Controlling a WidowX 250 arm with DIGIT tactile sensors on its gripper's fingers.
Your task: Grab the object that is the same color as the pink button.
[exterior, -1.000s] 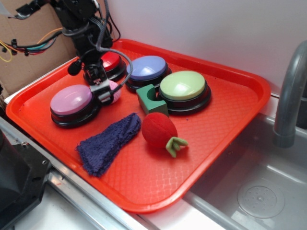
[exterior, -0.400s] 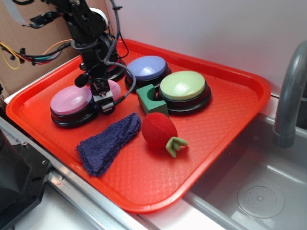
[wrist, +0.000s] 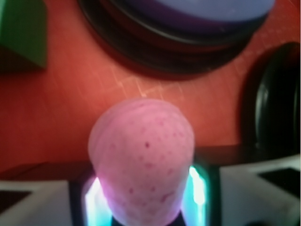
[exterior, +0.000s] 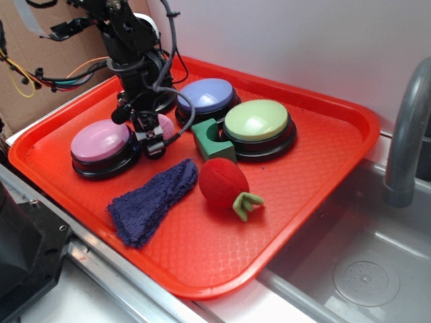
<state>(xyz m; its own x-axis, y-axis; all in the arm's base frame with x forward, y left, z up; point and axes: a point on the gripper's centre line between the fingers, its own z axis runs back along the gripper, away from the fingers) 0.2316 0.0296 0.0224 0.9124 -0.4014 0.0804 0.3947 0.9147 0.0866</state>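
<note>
The object, a small pink dimpled ball point(exterior: 164, 126), lies on the red tray point(exterior: 316, 168) between the pink button point(exterior: 100, 140) and the blue button point(exterior: 207, 95). My gripper point(exterior: 153, 137) is down on the ball from above. In the wrist view the pink ball point(wrist: 141, 150) fills the gap between my fingers point(wrist: 96, 200), and its lower half is squeezed narrow by them. My gripper point(wrist: 143, 200) is shut on the ball. The ball still appears to sit at tray level.
A green button point(exterior: 257, 120) and a green block point(exterior: 212, 139) stand right of the ball. A red plush ball with a green stem point(exterior: 223, 182) and a purple cloth point(exterior: 151, 200) lie nearer the front. A sink with a faucet point(exterior: 406, 134) is at the right.
The arm has lowered onto the pink ball, and the fingers now sit around it. Nothing else on the tray has moved.
</note>
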